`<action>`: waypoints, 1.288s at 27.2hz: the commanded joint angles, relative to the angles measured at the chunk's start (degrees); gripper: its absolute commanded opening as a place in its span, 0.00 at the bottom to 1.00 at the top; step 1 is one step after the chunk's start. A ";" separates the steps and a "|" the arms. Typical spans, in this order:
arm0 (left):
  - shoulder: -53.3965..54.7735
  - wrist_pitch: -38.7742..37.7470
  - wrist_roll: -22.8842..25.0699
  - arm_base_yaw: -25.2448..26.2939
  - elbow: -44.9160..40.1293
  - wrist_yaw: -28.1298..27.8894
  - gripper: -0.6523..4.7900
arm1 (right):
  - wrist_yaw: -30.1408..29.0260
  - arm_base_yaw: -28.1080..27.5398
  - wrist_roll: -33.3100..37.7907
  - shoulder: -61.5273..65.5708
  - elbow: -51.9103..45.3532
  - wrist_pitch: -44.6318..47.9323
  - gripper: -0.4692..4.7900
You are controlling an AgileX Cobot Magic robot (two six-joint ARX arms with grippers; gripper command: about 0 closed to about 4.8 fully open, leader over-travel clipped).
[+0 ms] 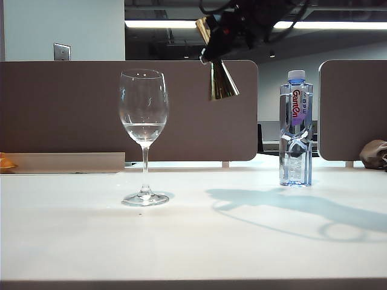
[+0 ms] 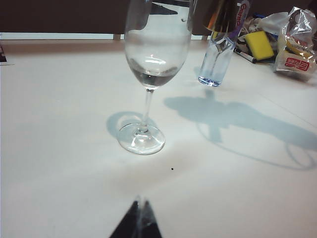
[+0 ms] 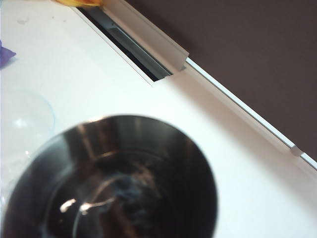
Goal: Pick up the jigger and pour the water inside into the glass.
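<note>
The jigger (image 1: 217, 72) is held high above the white table (image 1: 242, 241) by the right claw (image 1: 213, 43), which is closed around its narrow waist near the top edge of the exterior view; the gold cones are tilted, with the lower one flaring downward and the upper one partly hidden by the dark claw body. The jigger is seen up and to the right of the glass (image 1: 144, 136), clear of its rim and not touching it. The glass stands upright on the table left of centre, and a shallow layer of water (image 1: 144, 128) is seen in the lower part of its bowl. In the right wrist view the picture is largely filled by the blurred dark mouth of the jigger (image 3: 119, 183), with the curved edge of the glass (image 3: 29, 124) faintly visible beside it. A plastic bottle (image 1: 295, 130) with a blue cap stands upright well to the right of the glass. The left claw (image 2: 139, 221) is seen only as a dark tip well above the table, short of the glass (image 2: 141, 138), with its fingers drawn together and nothing held
</note>
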 commanded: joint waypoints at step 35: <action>0.04 0.35 0.22 0.04 0.26 0.09 0.11 | 13.38 5.25 -7.26 5.49 11.13 -7.21 0.25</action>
